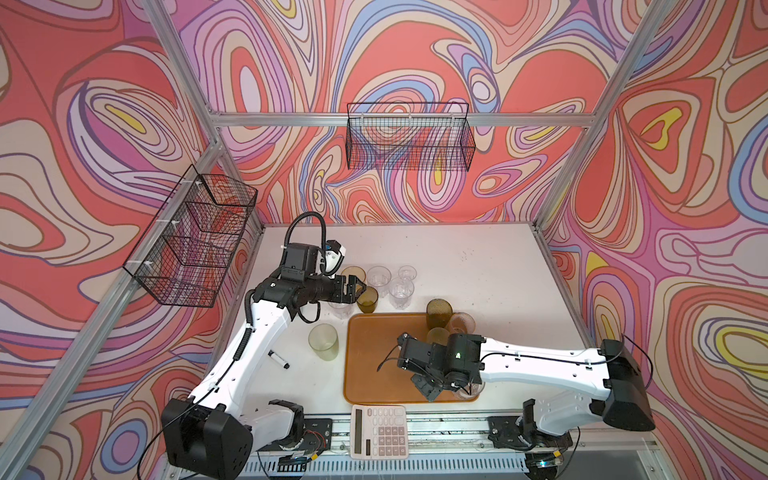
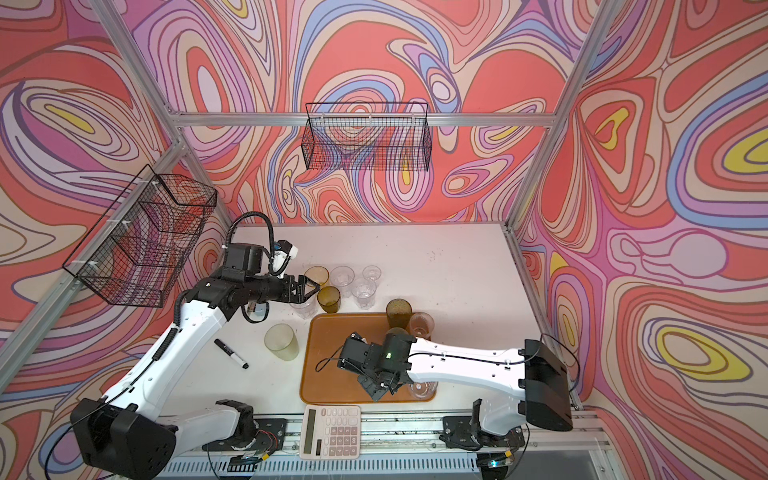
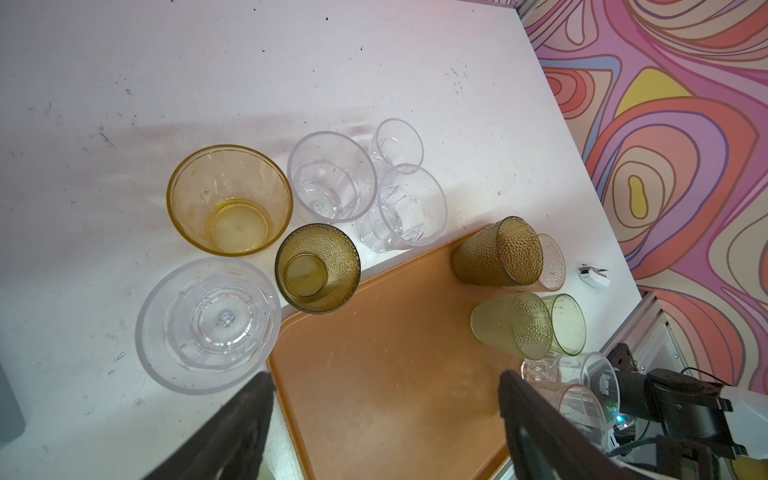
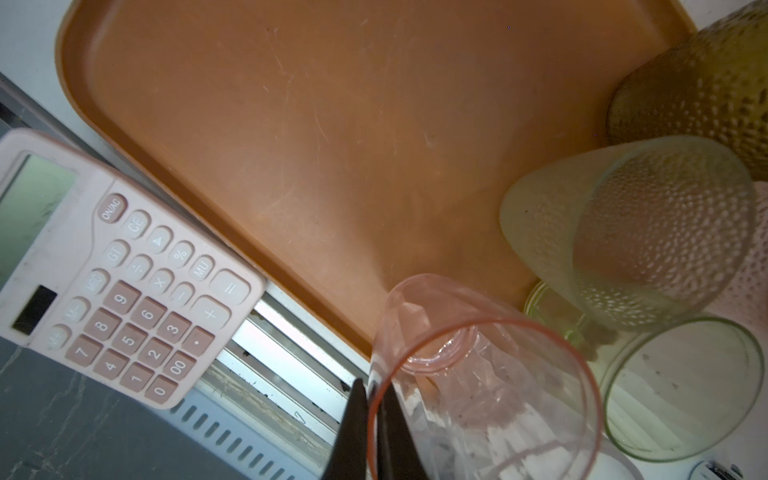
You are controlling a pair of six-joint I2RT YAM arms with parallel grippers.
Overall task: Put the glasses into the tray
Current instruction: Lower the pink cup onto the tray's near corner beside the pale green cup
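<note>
The right tool [image 4: 372,388] is pinched narrow on the rim of a pale pink see-through tumbler [image 4: 478,395], with one finger inside the wall and one outside. That hold probably suits thin plastic and leaves the base free to be set down. In a top view the tumbler [image 1: 468,388] sits at lower right, over the near right corner of the flat orange-brown tray [image 1: 374,365]. The arm covers most of it, so whether its base touches the tray cannot be told.

Along the tray's right side stand a tall olive-brown dimpled tumbler [image 1: 439,313], a pink dimpled tumbler [image 1: 463,322] and a frosted pale green tumbler [image 1: 437,334]. They are likely packed close to keep the tray's left free. A bright green tumbler [image 3: 569,324] shows only in the two wrist views.

The left tool [image 1: 358,290] stands wide and empty near frame centre, above a shorter olive-brown tumbler [image 1: 368,300] on the white bench [image 1: 478,266], seemingly lined up for it. Beside that are an amber tumbler [image 1: 353,273], partly hidden by the tool, and clear faceted tumblers [image 1: 379,276] whose edges blur together.
</note>
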